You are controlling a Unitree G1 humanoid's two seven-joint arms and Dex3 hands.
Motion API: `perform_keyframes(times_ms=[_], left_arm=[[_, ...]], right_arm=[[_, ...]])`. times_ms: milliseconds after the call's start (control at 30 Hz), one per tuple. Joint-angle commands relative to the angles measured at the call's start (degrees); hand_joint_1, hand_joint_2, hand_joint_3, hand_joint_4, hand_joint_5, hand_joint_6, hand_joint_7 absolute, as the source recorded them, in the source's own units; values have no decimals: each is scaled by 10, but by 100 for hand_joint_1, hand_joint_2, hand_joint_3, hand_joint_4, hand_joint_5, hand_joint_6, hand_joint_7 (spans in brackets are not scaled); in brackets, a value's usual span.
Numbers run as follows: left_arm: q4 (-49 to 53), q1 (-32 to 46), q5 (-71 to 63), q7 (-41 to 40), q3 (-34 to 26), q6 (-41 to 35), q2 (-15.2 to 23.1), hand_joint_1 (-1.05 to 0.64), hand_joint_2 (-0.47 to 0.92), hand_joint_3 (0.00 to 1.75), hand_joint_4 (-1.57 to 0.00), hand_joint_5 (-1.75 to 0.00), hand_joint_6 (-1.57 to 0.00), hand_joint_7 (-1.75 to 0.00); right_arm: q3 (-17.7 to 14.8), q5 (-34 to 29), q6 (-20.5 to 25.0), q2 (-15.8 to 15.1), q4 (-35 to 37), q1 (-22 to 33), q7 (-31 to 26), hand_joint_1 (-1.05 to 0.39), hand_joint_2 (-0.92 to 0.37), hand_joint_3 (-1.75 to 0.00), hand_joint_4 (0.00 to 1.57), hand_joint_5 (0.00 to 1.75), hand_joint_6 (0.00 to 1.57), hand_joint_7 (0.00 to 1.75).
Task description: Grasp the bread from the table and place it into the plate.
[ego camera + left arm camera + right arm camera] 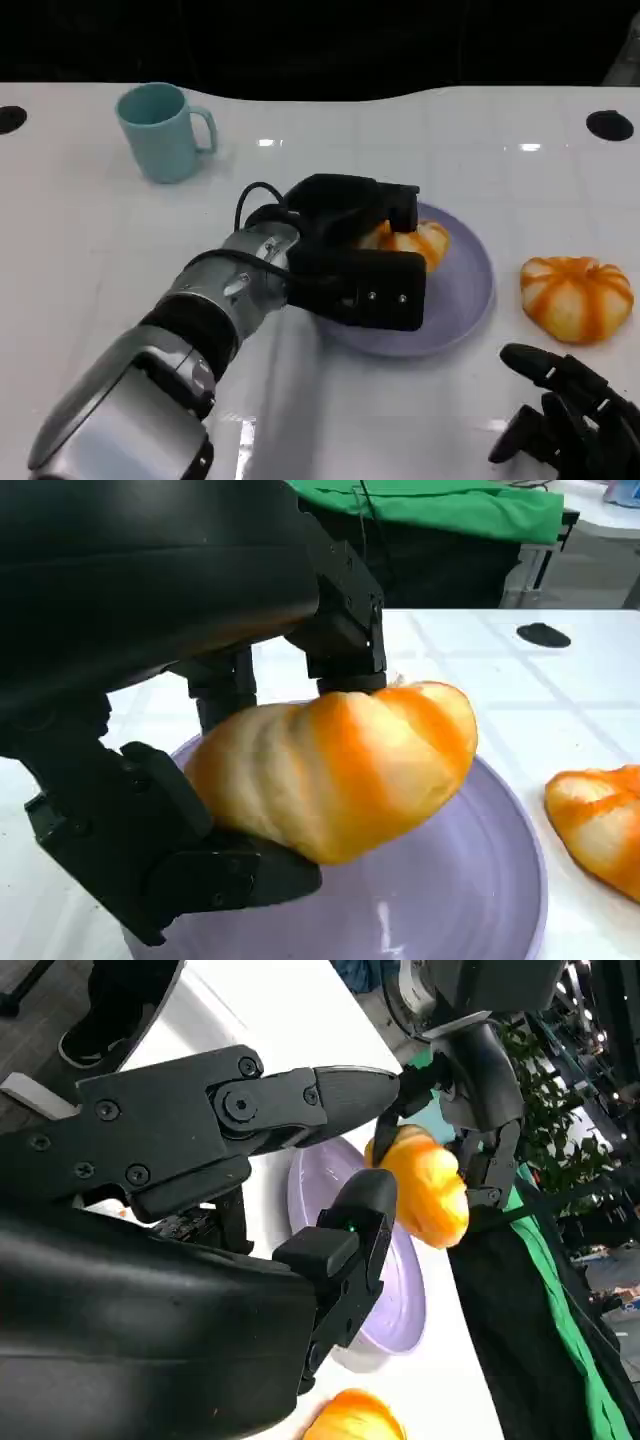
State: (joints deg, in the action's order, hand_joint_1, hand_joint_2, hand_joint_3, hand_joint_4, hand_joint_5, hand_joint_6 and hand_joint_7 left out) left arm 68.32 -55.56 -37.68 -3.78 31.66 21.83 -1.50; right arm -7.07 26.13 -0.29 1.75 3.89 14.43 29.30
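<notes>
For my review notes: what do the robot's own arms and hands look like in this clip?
The left arm is a rounded silver forearm with black bands near the wrist and a looping black cable. Its left hand is matte black and blocky, with small screws. The right hand is likewise black, with slim jointed fingers.

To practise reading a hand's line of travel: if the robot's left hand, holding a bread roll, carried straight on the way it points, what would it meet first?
Most likely the far rim of the round lilac plate; depth is unclear.
</notes>
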Motion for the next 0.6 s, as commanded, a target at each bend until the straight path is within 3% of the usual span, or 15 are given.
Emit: perform_keyframes(times_ms=[33, 300, 433, 600], left_arm=[[-3, -20, 0, 34, 3, 2, 15, -50, 91, 16, -43, -31, -44, -7], [-8, -19, 0, 43, 3, 0, 17, -56, 92, 15, -38, -21, -39, 0], [-38, -11, 37, 110, -25, 22, 48, -72, 92, 40, -32, -16, -35, -1], [-79, 11, 69, 147, -49, 32, 69, -73, 92, 45, -32, -15, -35, -1]], right_arm=[[-6, 3, 3, -7, -5, 3, -7, -79, -92, -20, 68, 146, 96, 54], [-5, 3, 4, -7, -7, 3, -9, -79, -92, -19, 69, 145, 97, 53], [-9, 4, 2, -9, 6, -5, -7, -80, -92, -19, 69, 145, 97, 53], [-9, -2, -2, -9, 8, -6, -8, -80, -92, -19, 70, 146, 98, 52]])
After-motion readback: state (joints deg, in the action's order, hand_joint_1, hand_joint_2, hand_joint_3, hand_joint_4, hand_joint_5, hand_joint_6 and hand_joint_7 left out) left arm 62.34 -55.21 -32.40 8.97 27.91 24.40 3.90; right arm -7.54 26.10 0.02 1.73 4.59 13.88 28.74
